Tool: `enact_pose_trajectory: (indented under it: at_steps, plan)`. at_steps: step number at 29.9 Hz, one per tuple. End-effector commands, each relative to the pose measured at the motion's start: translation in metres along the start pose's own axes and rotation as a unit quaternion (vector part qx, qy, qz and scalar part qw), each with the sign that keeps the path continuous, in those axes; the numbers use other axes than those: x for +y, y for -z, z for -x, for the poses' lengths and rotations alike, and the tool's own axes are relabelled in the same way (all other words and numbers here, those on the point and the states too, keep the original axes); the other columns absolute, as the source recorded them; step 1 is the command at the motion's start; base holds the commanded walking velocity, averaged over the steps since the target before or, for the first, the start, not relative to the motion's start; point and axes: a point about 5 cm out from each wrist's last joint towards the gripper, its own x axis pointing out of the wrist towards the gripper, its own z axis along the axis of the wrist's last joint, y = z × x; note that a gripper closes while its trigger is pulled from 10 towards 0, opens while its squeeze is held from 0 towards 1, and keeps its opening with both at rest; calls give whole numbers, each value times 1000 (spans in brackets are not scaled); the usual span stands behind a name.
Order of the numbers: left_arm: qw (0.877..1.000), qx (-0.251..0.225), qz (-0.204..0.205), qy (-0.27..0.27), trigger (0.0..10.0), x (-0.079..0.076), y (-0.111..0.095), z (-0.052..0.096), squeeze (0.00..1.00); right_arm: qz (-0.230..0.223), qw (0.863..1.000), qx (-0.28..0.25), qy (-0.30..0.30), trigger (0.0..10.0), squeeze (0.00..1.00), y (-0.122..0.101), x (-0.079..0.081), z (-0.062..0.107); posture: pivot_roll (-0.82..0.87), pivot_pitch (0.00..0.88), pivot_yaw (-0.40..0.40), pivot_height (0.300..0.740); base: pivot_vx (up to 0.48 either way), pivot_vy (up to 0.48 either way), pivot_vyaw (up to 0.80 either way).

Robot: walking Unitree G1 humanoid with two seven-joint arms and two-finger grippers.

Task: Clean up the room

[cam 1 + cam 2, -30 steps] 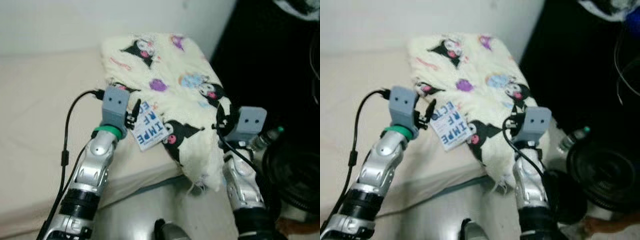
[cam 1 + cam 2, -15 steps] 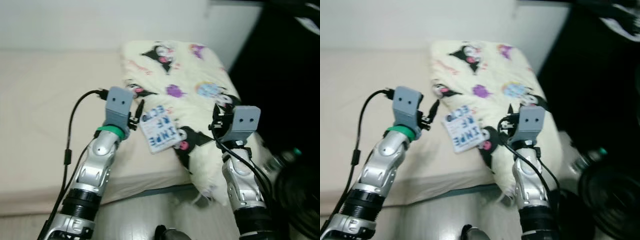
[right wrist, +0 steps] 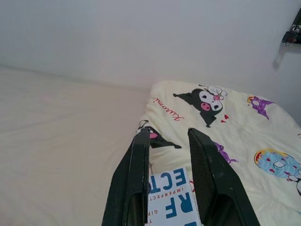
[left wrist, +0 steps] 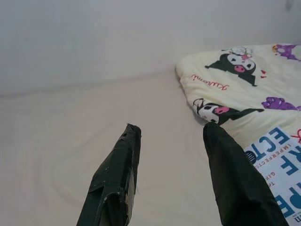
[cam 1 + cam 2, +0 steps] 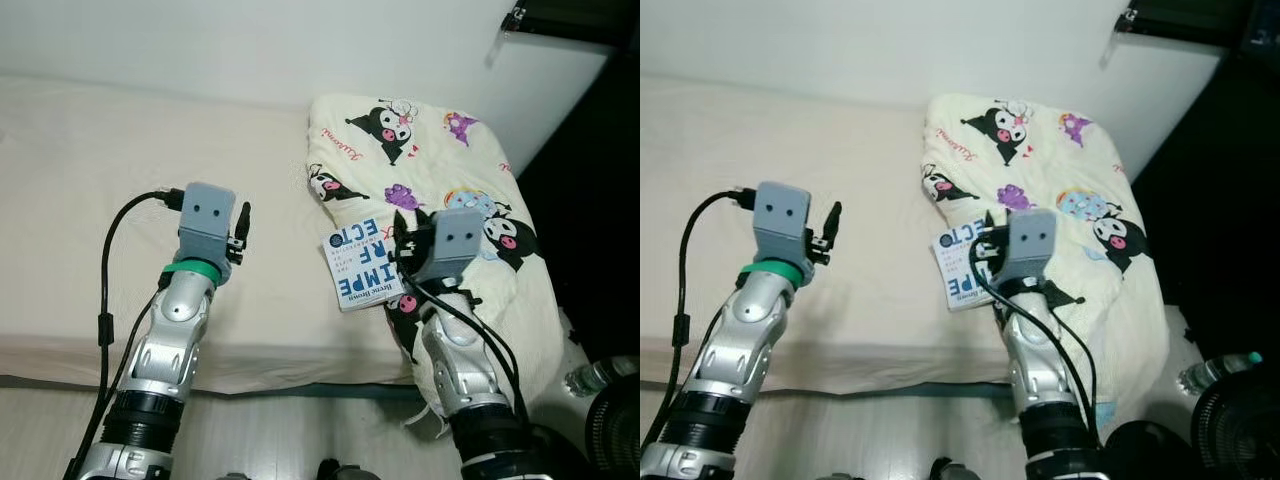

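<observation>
Right hand (image 3: 169, 134) is above the book (image 5: 362, 264), ungripped; left hand (image 4: 169, 132) released over bed (image 5: 80, 180)

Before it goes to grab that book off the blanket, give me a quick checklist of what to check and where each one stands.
1. Book in view and uncovered, lying flat on the cartoon-print blanket: ok.
2. Right gripper open, fingers apart, with the book's edge below them: ok.
3. Right gripper has a hold on the book: not ok, the fingers have not closed on it.
4. Left gripper open and holding nothing, above the bare mattress beside the blanket: ok.
5. Book edge raised enough for a finger to get under it: cannot tell, it lies on soft fabric.
6. Cable on the left arm free of the book: ok.
</observation>
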Motion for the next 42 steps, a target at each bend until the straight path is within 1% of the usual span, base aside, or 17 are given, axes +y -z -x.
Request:
enact_pose_trajectory:
  at_steps: [1,5,6,10,19,24,31,42]
  plan:
    - [1000,-8,-2,5,10000,-5,-2,1,0,-14,1000,8,4,10000,0,2,1,0,-35,72,-46,740,0,0,0]
    - [1000,-12,-2,7,10000,-7,-2,1,0,-18,1000,7,3,10000,0,3,2,0,-39,70,-44,740,0,0,0]
    - [1000,-17,-3,12,10000,-11,-2,1,0,-21,1000,6,-1,10000,0,4,6,2,-42,64,-40,740,337,0,0]
    - [1000,-19,-2,13,10000,-12,-3,1,0,-20,1000,6,-3,10000,0,4,6,2,-45,59,-40,740,343,0,0]
    - [1000,-25,-1,12,10000,-13,-6,-3,0,-12,1000,5,3,10000,0,5,-2,2,-42,41,-39,740,358,0,0]
    - [1000,-25,0,9,10000,-11,-6,-4,0,-11,1000,6,5,10000,0,5,-3,2,-40,40,-39,740,346,0,0]
    - [1000,-20,8,-4,10000,-7,-6,-5,0,-10,1000,6,6,10000,0,5,-3,1,-40,38,-38,740,0,0,0]
    - [1000,-20,9,-1,10000,-9,-6,-5,0,-10,1000,8,9,10000,0,7,-5,4,-46,47,-35,740,0,0,0]
